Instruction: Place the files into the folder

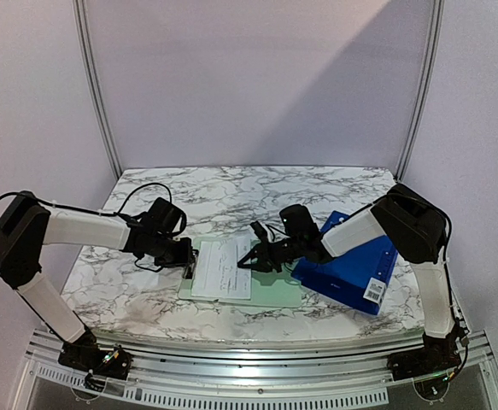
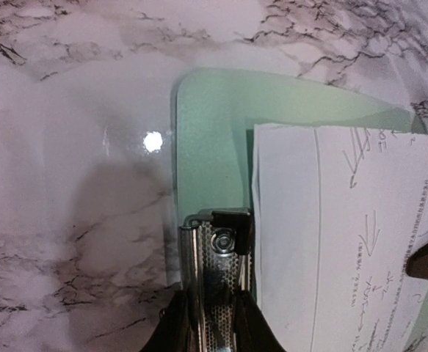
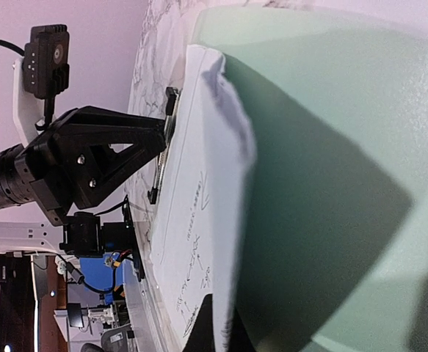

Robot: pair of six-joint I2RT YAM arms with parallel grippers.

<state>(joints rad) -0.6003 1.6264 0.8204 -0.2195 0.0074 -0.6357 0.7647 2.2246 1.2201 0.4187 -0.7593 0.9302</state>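
The files lie on a pale green board in the middle of the counter. Their left edge is just beside the metal clip rather than under it, while the blue folder sits apart to the right, beneath the right arm. The left tool is narrow, pinched on the clip. The right tool is closed and seems to grip the paper's raised right edge. The main risk is buckling: thin paper pushed sideways toward the clip may bow or crease instead of sliding. If the left tool slips off, the clip could snap down on nothing, or on a skewed corner. The board may also skate on the glossy counter, and the right arm could nudge the folder.
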